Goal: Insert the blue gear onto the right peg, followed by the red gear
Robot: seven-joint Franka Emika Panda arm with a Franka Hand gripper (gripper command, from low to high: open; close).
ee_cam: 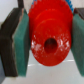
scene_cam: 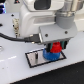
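Red plastic gear [ee_cam: 49, 39], small, round, raised hub: clamped by hub between gripper [scene_cam: 56, 46] pads [ee_cam: 22, 40], hub bore unobstructed for peg entry. Held directly above wider bright-blue toothed gear [scene_cam: 51, 54] on black-framed grey plate [scene_cam: 33, 59]. Peg hidden.

White tabletop [scene_cam: 12, 70], bare and glossy, fills the lower part of the exterior view. On it lies a grey rectangular plate [scene_cam: 35, 58] with a thin black frame, lying slightly skewed, partly covered toward the exterior view's right. Black cable [scene_cam: 15, 37] runs in from the exterior view's left above the tabletop. Dark blue background [scene_cam: 6, 6] in the upper corner at the exterior view's left. Wrist view: only a pale blurred surface [ee_cam: 45, 75] below, detail too soft to tell
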